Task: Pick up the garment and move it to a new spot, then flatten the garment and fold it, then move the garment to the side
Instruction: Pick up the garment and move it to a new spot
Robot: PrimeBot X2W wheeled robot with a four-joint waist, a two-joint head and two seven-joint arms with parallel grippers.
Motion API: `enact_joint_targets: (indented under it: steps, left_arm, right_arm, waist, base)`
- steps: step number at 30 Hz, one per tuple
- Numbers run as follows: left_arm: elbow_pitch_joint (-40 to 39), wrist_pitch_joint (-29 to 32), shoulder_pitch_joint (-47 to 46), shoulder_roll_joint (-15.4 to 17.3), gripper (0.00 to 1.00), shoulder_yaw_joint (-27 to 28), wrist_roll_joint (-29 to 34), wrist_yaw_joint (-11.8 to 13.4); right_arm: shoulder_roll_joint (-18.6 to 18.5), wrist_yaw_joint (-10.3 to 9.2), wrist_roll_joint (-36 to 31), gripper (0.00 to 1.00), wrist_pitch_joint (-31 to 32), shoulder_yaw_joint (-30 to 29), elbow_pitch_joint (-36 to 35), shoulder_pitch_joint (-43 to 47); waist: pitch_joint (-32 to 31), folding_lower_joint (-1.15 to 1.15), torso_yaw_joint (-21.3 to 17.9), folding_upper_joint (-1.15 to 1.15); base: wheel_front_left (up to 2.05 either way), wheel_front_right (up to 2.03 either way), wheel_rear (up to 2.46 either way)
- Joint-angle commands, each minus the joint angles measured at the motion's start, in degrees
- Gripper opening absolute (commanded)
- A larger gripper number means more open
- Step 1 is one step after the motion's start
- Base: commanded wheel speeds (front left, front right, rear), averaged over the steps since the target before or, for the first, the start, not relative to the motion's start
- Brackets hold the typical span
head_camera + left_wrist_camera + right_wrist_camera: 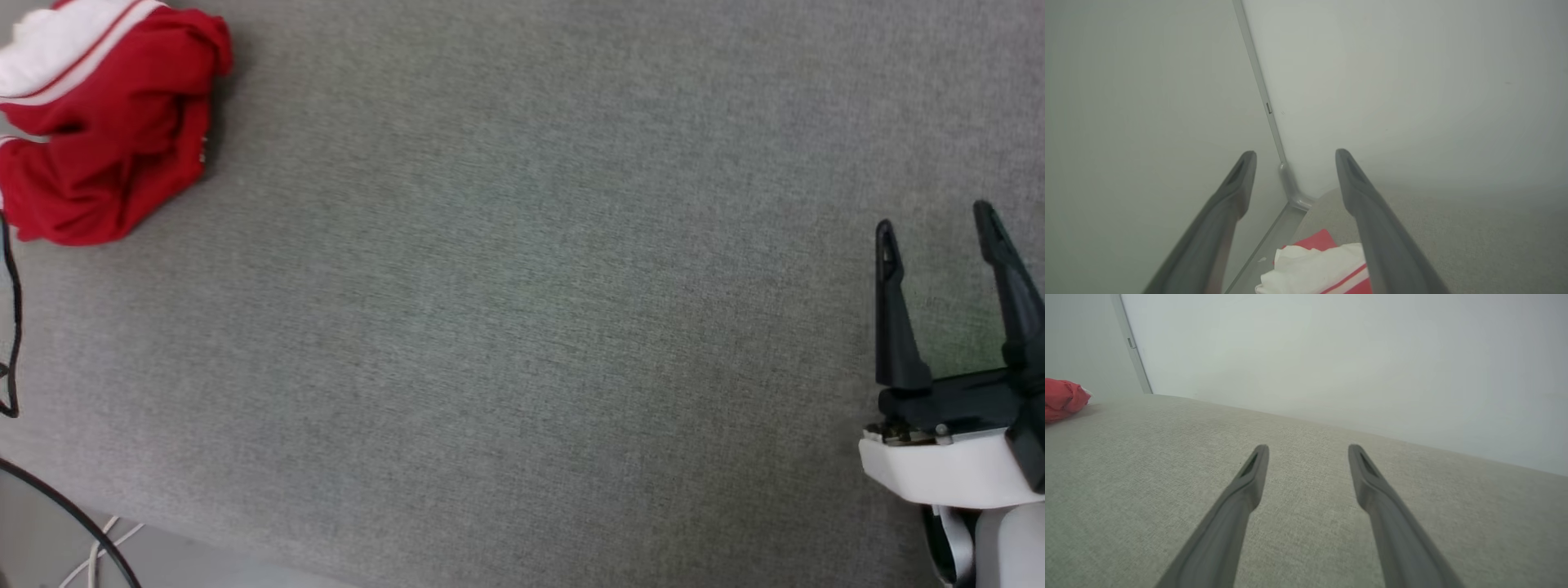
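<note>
The left gripper (1294, 157) hangs spread wide above the crumpled garment (1310, 267), probably poised to grab it. The right gripper (935, 224), equally wide, waits well clear of it

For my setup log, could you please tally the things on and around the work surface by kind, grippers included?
Red-and-white jersey: 1, crumpled
Grippers: 2, left gripper and right gripper, both open
Grey fabric surface: 1
Black cables: 2, thin black cable and thick black cable
White cable: 1
Total: 7
</note>
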Motion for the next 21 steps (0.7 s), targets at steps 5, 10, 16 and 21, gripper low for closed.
enact_joint_targets:
  steps: [5,10,16,21]
  left_arm:
    - [2.4,10.5,-2.5,6.5,1.00,-8.8,-10.2,0.0]
    - [2.7,19.8,-2.3,11.1,1.00,-15.7,-18.1,0.0]
    - [2.8,32.8,-0.9,15.3,1.00,-23.0,-30.5,0.0]
    - [4.1,41.4,-0.3,16.5,1.00,-26.0,-39.3,0.0]
  right_arm:
    - [-0.1,-0.04,-1.2,1.00,-0.2,-0.2,-2.9,-1.8]
    - [-0.1,-0.03,-2.1,1.00,-0.2,0.0,-4.5,-2.6]
    - [-0.1,-0.03,-3.1,1.00,-0.2,0.1,-6.0,-3.1]
    - [-0.3,-0.04,-3.5,1.00,-0.2,0.1,-6.7,-3.6]
  waist:
    - [4.2,-0.01,-1.7,0.00]
    - [5.9,-0.01,-2.3,0.00]
    - [8.2,-0.01,-3.4,0.00]
    - [9.7,-0.01,-4.2,0.00]
  base:
    - [0.00,0.00,0.00]
    - [0.00,0.00,0.00]
    - [0.00,0.00,0.00]
    - [0.00,0.00,0.00]
